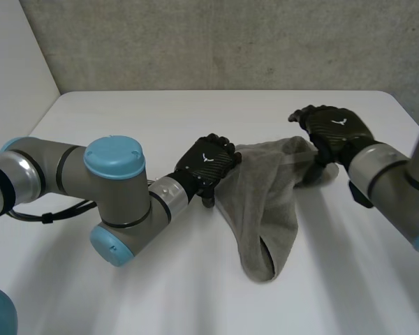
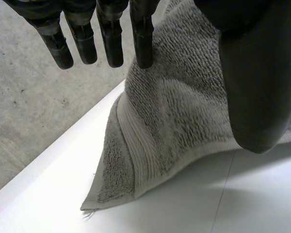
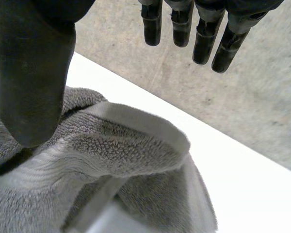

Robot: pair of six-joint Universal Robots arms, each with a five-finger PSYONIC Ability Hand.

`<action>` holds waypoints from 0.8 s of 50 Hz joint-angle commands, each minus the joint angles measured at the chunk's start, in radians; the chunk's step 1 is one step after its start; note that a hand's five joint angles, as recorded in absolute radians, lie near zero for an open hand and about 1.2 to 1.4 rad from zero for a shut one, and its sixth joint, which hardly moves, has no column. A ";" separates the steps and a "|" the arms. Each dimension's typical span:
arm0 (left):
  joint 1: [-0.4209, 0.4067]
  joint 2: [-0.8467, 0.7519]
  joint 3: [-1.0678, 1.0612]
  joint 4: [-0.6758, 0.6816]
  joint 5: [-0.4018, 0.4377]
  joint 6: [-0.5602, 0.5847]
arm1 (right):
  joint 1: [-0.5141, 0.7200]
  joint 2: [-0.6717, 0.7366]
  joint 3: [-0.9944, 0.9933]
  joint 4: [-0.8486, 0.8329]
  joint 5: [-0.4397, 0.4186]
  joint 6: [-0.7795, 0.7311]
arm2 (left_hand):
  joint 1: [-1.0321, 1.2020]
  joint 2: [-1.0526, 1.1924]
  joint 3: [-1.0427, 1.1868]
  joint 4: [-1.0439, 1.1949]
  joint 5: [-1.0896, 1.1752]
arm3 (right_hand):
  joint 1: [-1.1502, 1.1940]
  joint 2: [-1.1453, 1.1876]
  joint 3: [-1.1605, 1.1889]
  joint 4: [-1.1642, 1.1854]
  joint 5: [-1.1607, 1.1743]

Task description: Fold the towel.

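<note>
A grey towel [image 1: 262, 202] lies bunched on the white table [image 1: 160, 118], stretched between my two hands with a folded lobe reaching toward the table's front. My left hand [image 1: 208, 164] rests at the towel's left end. Seen from the left wrist, its fingers [image 2: 111, 39] are straight and its thumb stands apart over the towel [image 2: 174, 126], whose hemmed corner lies on the table past the fingertips. My right hand [image 1: 332, 129] is at the towel's right end. Its thumb [image 3: 31, 73] and straight fingers are spread above a rumpled hem of the towel [image 3: 126, 160], not pinching it.
The table's far edge [image 2: 48, 160] runs close beyond the towel's corner, with the concrete wall [image 2: 34, 107] past it. A grey wall [image 1: 216, 42] stands behind the table. Bare tabletop [image 1: 195, 293] lies in front of the towel.
</note>
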 commanded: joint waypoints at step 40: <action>-0.050 -0.143 0.110 0.021 0.022 0.001 | 0.113 0.285 0.055 -0.239 0.009 -0.401 | 0.732 0.792 -0.045 -0.056 0.829 | 1.115 1.097 -0.032 -0.053 1.110</action>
